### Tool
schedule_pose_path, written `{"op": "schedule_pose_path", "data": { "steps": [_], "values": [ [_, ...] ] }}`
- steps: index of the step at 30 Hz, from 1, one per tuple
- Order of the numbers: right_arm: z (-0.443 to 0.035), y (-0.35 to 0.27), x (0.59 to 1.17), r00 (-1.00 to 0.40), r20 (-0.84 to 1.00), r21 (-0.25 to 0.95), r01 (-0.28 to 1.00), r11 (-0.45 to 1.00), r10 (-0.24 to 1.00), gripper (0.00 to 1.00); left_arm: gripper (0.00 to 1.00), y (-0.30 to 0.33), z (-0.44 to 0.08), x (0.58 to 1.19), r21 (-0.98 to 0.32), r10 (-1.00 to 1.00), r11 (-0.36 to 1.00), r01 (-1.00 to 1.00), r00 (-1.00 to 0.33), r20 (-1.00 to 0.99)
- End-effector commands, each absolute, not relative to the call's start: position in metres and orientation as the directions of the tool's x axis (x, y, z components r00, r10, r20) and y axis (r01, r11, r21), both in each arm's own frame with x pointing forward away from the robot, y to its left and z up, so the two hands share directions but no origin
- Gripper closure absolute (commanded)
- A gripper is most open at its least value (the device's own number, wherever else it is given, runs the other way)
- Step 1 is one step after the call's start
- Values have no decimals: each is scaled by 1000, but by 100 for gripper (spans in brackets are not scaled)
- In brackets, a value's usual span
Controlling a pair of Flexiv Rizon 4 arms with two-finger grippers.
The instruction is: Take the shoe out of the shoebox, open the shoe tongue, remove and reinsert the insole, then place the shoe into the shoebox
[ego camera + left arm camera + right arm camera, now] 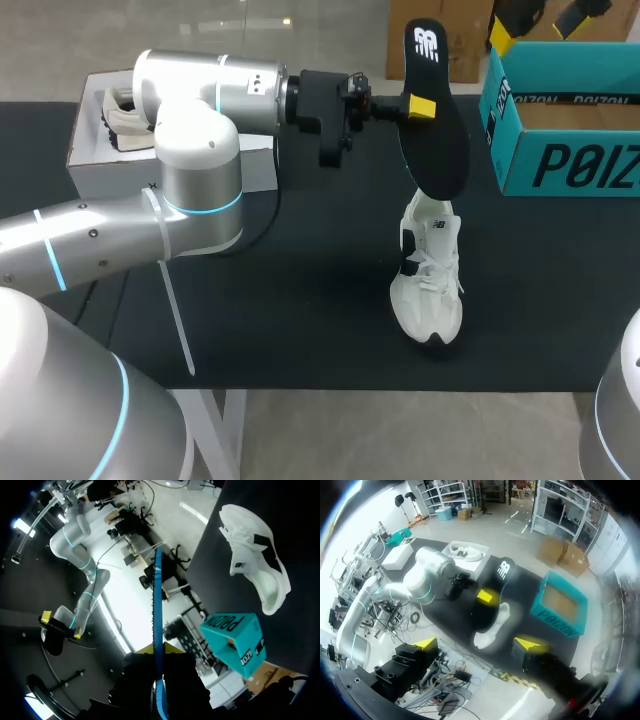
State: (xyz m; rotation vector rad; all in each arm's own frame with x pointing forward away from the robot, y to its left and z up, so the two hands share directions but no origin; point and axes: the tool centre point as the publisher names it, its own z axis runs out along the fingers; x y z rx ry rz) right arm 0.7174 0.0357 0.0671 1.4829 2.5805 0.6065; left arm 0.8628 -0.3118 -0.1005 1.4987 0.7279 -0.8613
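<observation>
Reinserting looks like the step in hand: the black insole is out of the white sneaker and is held roughly level high above it, logo end toward the far side. Its near end is well clear of the sneaker's opening.

- Left tool is clamped on the insole about halfway along, one yellow tip on the face toward the camera. In the left wrist view the insole runs edge-on straight out between the fingers.
- Sneaker sits on its sole near the middle of the bench, toe toward the near edge. Nothing is holding it.
- Right tool is high over the bench, fingers wide apart, nothing in them.

Next move, my read: feed the near end down into the opening, then tilt it forward along the footbed. The sneaker is free, so it could tip or slide under the push. Bracing the heel with the right tool would help.

Teal shoebox stands open at the far right of the bench, well apart from the sneaker. A white box with a second shoe sits far left, behind the left arm. The bench top is dark and matte
</observation>
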Motion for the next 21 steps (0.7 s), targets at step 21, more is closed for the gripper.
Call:
{"op": "schedule_pose_path", "data": {
  "steps": [21],
  "values": [
    [63,35,712,-528,124,410,798,442,840,0,100,-313,-101,863,532,-34,-104,840,532,-846]
  ]
}}
